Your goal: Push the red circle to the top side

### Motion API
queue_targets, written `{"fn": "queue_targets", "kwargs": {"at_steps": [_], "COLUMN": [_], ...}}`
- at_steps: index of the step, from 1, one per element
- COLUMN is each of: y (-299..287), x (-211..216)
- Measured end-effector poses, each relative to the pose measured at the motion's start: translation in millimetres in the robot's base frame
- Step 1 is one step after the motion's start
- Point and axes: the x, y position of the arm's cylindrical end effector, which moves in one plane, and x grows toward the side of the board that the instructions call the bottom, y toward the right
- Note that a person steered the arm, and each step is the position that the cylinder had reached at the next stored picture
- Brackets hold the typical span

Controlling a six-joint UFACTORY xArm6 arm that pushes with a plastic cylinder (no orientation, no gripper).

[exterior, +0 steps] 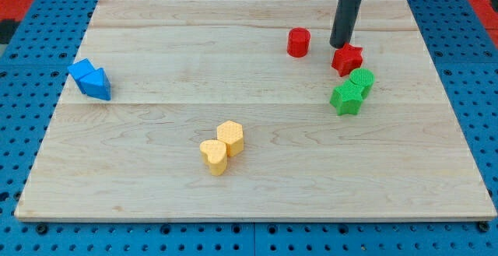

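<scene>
Red circle point(298, 43) stands upright on the bench point(233, 178), just to the view's left of my tip point(339, 46) and apart from it; the tool is a bare rod grasping nothing, tip down near the view's top right. Red star point(347, 58) sits just below-right of the tip, close or touching, cannot tell which. Green star point(346, 98) and green circle point(362, 80) lie touching below that; yellow heart point(214, 156) and yellow hexagon point(230, 138), touching, well below-left; two blue blocks point(90, 79), touching, far left.
</scene>
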Motion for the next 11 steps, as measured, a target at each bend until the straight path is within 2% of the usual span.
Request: {"fn": "queue_targets", "kwargs": {"at_steps": [2,5,7,8,11], "y": [-47,-50,-62,-96,-101], "x": [12,24,85,67,62]}}
